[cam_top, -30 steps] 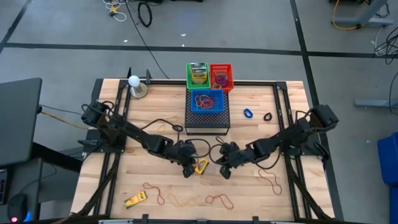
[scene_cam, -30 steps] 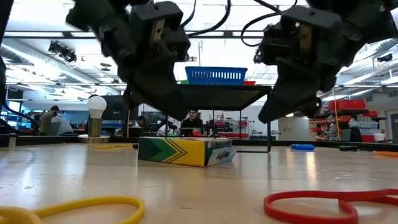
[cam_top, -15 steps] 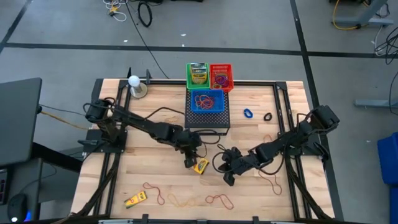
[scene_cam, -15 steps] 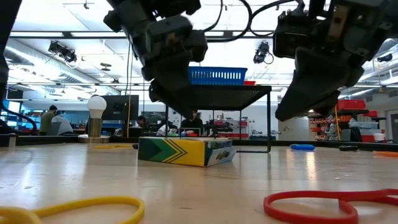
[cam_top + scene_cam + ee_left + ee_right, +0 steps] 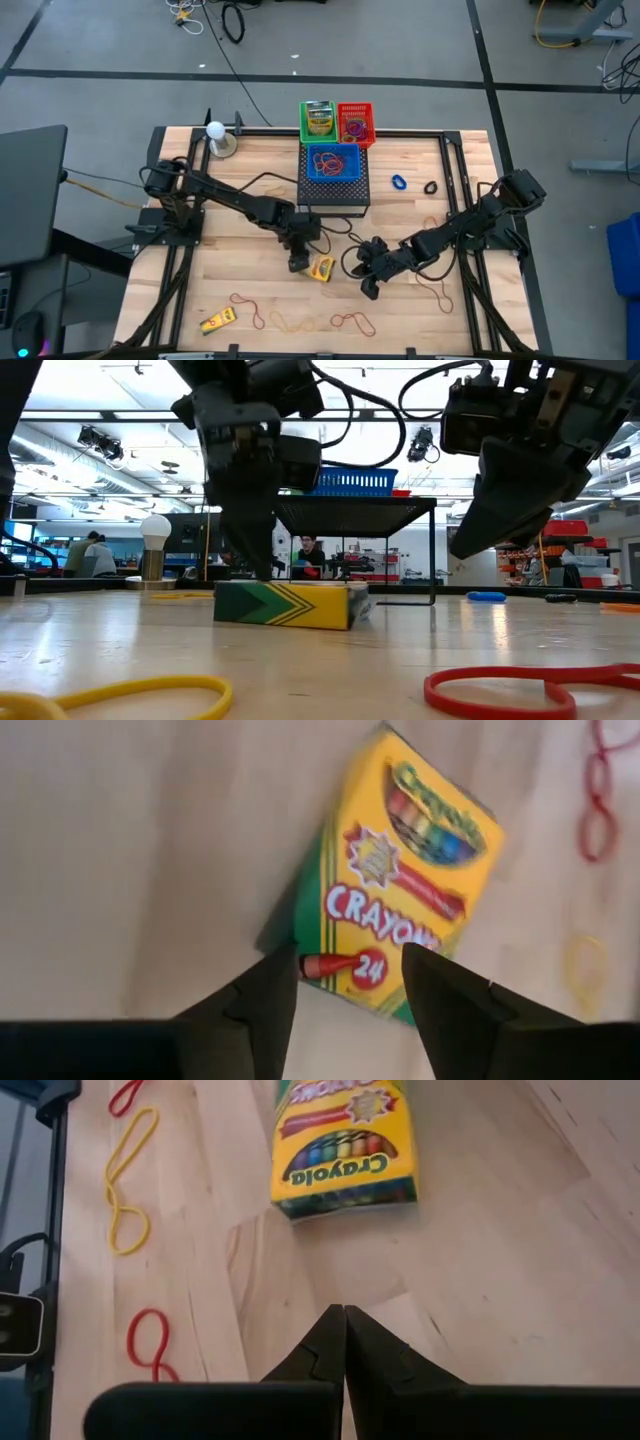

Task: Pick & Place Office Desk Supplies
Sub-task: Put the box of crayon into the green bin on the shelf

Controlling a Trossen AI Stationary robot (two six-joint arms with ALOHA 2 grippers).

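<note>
Overhead view, from left to right: a second crayon box (image 5: 217,321) lies near the table's (image 5: 250,190) front left corner, with rubber bands (image 5: 300,320) strewn along the front edge beside it. The left gripper (image 5: 297,262) hangs low over mid-table with its fingers spread; in its wrist view the two fingers stand apart at the near end of the yellow crayon box (image 5: 400,890), and whether they touch it cannot be told. That crayon box (image 5: 323,267) lies flat on the wood just right of the gripper and in front of the black mesh box (image 5: 334,190), on top of which sit blue (image 5: 332,162), green (image 5: 317,121) and red (image 5: 355,124) baskets. Farther right, the right gripper (image 5: 368,284) hovers above the table with its fingers pressed together, holding nothing, the crayon box ahead of it in its wrist view. A blue ring (image 5: 399,183) and a black ring (image 5: 431,187) lie toward the back right.
</note>
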